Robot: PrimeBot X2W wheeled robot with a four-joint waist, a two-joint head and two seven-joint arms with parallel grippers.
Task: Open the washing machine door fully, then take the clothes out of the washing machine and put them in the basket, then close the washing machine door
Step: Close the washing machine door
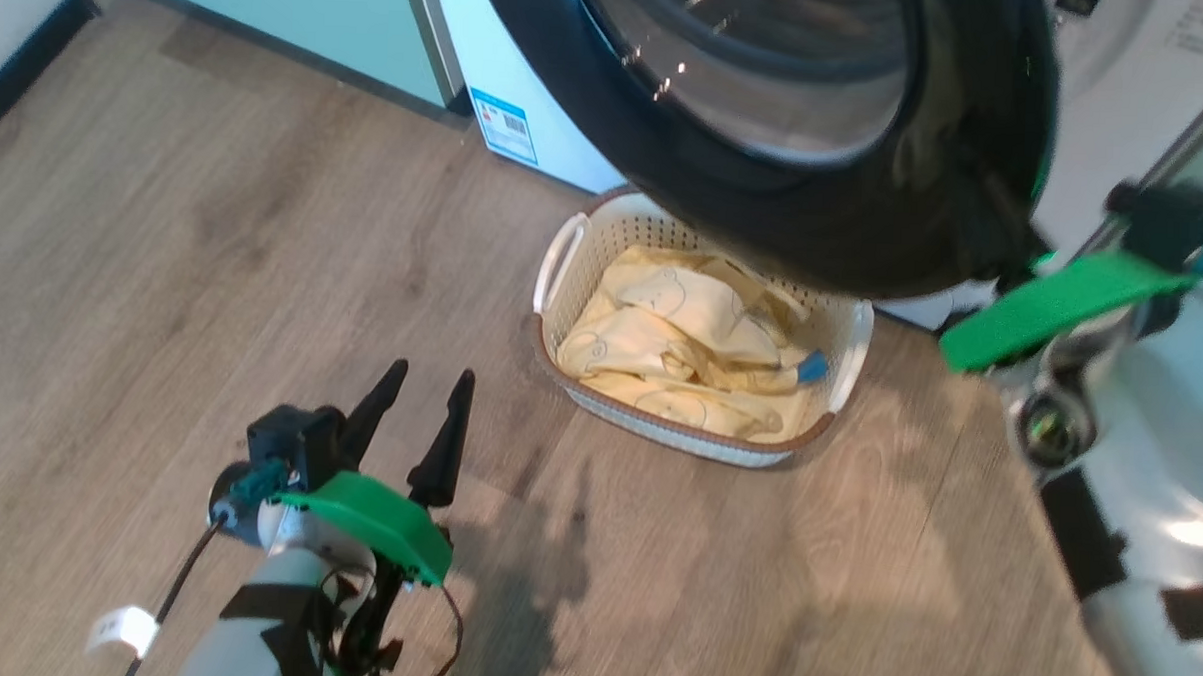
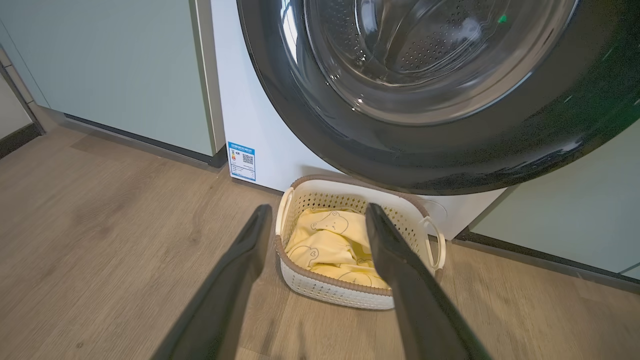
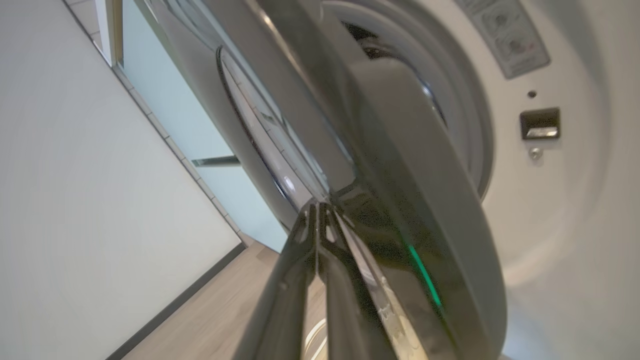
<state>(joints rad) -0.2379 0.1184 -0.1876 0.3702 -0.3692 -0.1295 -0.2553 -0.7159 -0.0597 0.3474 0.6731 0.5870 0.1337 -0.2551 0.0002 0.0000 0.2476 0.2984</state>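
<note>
**Laundry out, door on its way home**

The clothes [image 1: 682, 321], pale yellow with outlined bears and a blue tab, lie heaped in the cream perforated basket [image 1: 658, 435], which stands on the wood floor just before the white washing machine [image 2: 260, 115]. What we can see of the steel drum [image 2: 410, 45] through the glass holds no garment. We judge the closing step to be in hand.

The washing machine door [image 2: 450, 160] stands ajar, overhanging the basket's far side. The right gripper [image 3: 318, 207] meets the door's glossy black ring, its two fingers seemingly pressed together and clasping nothing. The left gripper [image 1: 428, 382] hangs over bare floor short of the basket, fingers spread and empty.

The next move, as we read it, calls for a steady push along the door's arc until it catches in the latch socket [image 3: 539, 124].

A blue-and-white sticker [image 2: 241, 161] low on the machine carries a QR code, its print too small to read. A grey panel of writing [image 3: 505, 35] above the latch is blurred beyond reading.
</note>
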